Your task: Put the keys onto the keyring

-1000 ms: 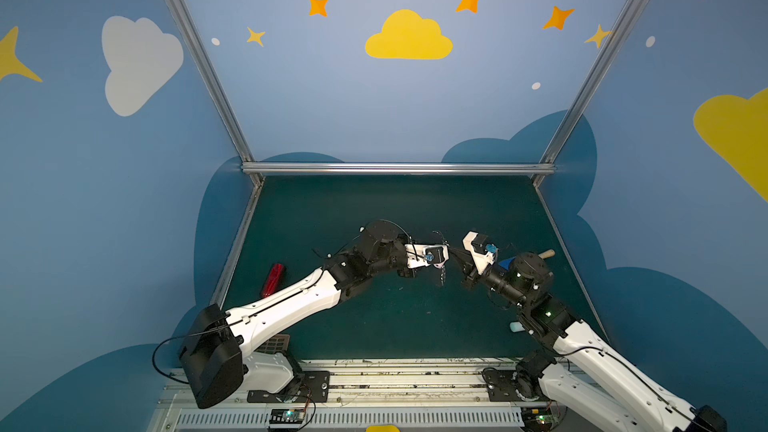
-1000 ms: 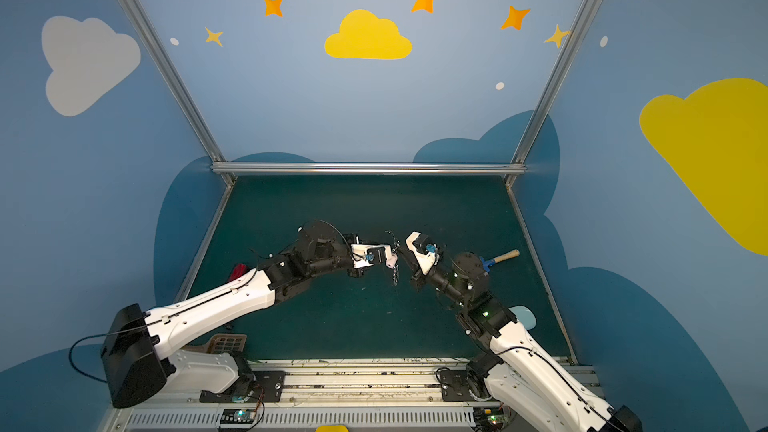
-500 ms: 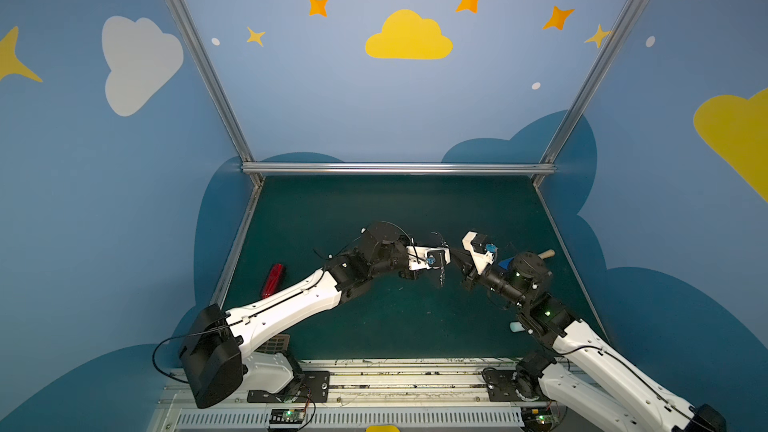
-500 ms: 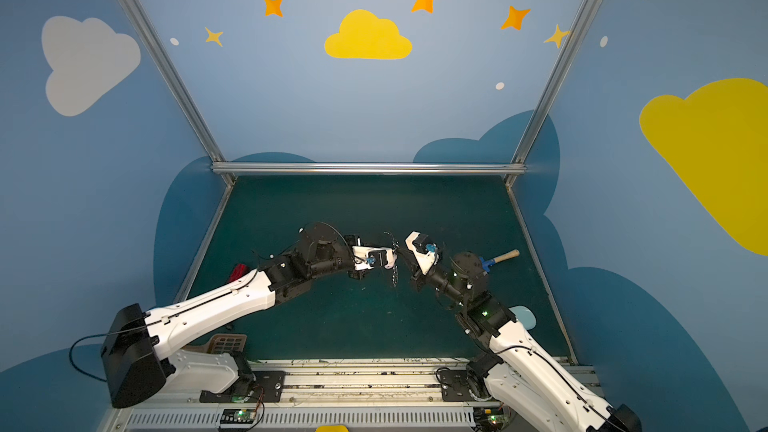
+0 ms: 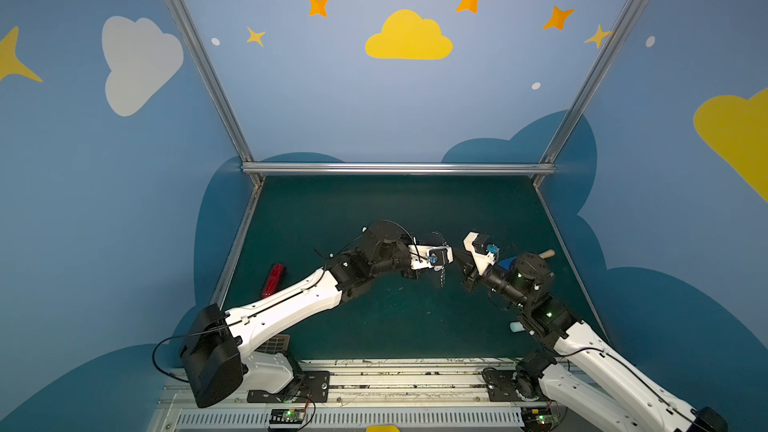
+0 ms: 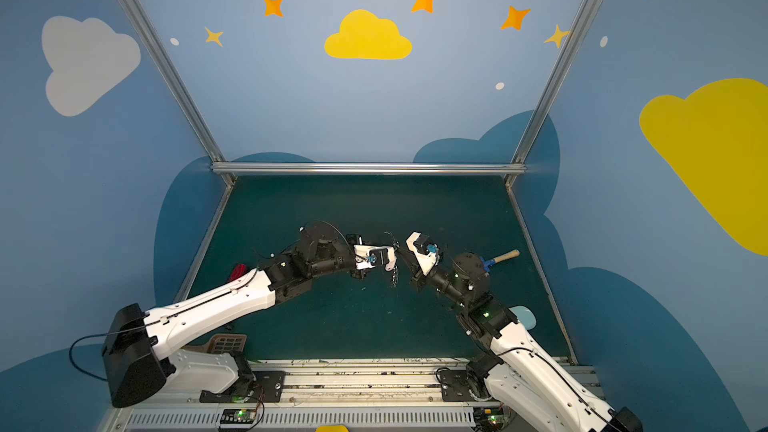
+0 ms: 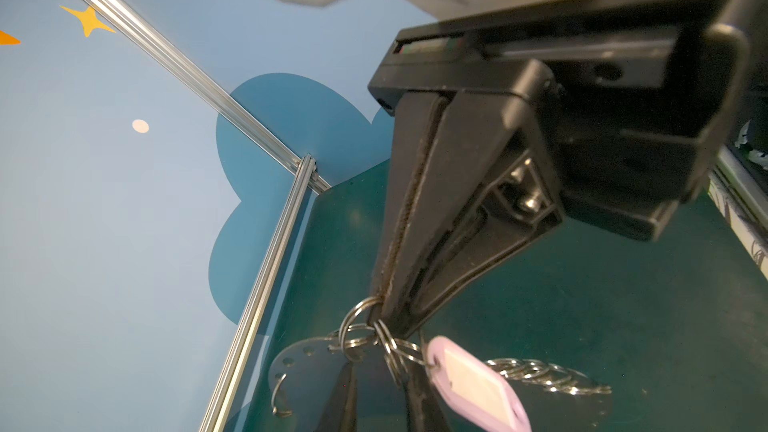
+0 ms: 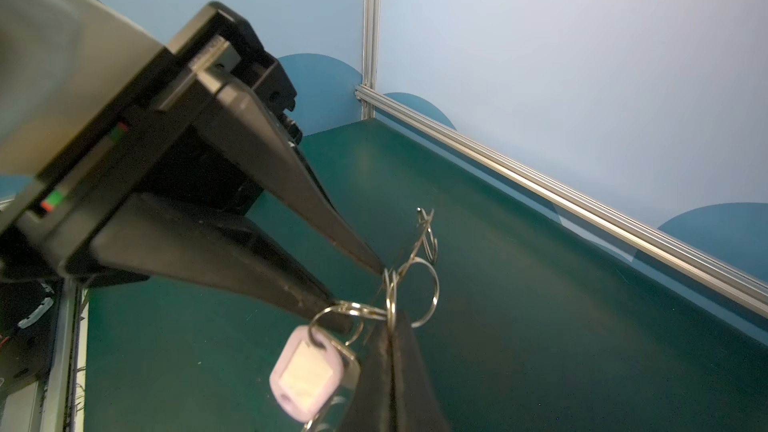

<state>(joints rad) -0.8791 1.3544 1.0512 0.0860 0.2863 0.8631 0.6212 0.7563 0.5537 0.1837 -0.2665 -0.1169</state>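
Note:
The keyring (image 7: 305,361), a flat grey plate with rim holes and several silver split rings, hangs above the mat at mid-table. My right gripper (image 8: 390,326) is shut on its edge, which shows edge-on in the right wrist view. My left gripper (image 7: 384,317) meets it from the other side, its jaws apart at the split rings (image 7: 358,317). The keys' pale oblong head (image 7: 473,384) dangles from linked rings beside the plate, also seen as the head (image 8: 305,371). In both top views the left gripper (image 5: 443,264) and right gripper (image 5: 456,255) touch tips; the blade is hard to make out.
A red oblong gadget (image 5: 273,280) lies at the left of the mat. A blue tool with a wooden handle (image 6: 500,258) lies behind the right arm, and a pale blue spatula (image 6: 524,317) beside it. A brown slotted piece (image 6: 226,343) sits at the front left. Aluminium rails (image 5: 395,168) border the mat.

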